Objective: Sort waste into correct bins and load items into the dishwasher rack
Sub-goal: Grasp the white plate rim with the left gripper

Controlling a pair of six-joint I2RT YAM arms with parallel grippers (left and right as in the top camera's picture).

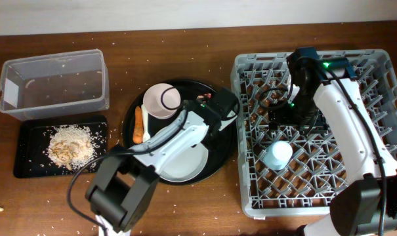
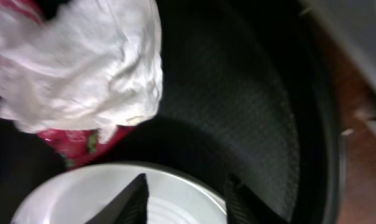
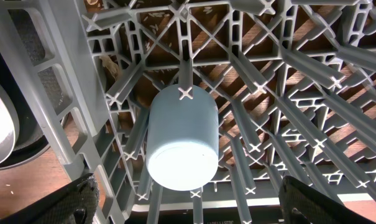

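cup [image 1: 277,155] in rack [image 1: 250,191] — right, bowl [image 1: 162,99], carrot [image 1: 138,124] on round tray [image 1: 191,88]

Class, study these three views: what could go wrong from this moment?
The left hand is open over the pale grey round plate, short of the crumpled red-and-white wrapper with white tissue; it may pinch only loose tissue, or scrape the plate. Its arm lies beside the small white bowl and might nudge it.
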